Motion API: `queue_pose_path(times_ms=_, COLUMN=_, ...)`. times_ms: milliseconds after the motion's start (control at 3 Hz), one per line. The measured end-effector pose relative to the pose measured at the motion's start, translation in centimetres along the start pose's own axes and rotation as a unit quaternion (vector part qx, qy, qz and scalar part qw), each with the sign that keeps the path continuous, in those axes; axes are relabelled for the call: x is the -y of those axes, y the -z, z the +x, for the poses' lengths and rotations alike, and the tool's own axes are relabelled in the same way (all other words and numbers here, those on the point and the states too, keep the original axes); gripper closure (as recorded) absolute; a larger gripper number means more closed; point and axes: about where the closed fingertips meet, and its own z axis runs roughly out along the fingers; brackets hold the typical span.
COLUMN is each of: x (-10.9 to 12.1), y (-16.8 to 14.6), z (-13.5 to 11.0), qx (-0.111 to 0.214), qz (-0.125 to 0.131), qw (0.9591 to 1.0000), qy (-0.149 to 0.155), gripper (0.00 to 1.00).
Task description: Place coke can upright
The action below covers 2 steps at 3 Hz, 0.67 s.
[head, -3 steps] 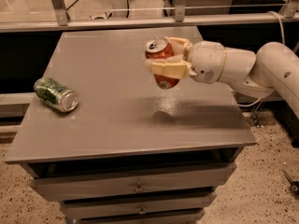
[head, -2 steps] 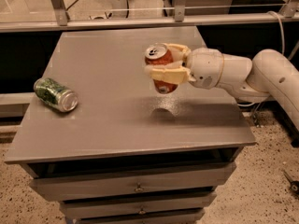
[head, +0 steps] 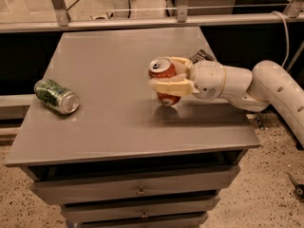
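Note:
The coke can [head: 163, 74], red with a silver top, is nearly upright, tilted slightly left, just above or touching the grey table top [head: 109, 70] right of centre. My gripper [head: 168, 77] comes in from the right on a white arm and is opening around the can, with one cream finger [head: 172, 85] across its front and the other behind it. The can's base sits close to its shadow on the table.
A green patterned can [head: 56, 96] lies on its side near the table's left edge. A flat dark snack wrapper [head: 200, 57] lies behind the gripper near the right edge. Drawers are below the front edge; a railing runs behind the table.
The gripper has lowered the coke can toward the table top, and the can now sits close to its shadow. The green can has not moved.

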Motion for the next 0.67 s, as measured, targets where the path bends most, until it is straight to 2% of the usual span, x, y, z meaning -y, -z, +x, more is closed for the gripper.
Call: queue_pose_path(times_ms=667, x=-0.82, y=0.84, z=2.09, qx=-0.006, qz=-0.012, qw=0.9997, qy=-0.02, gripper=0.38)
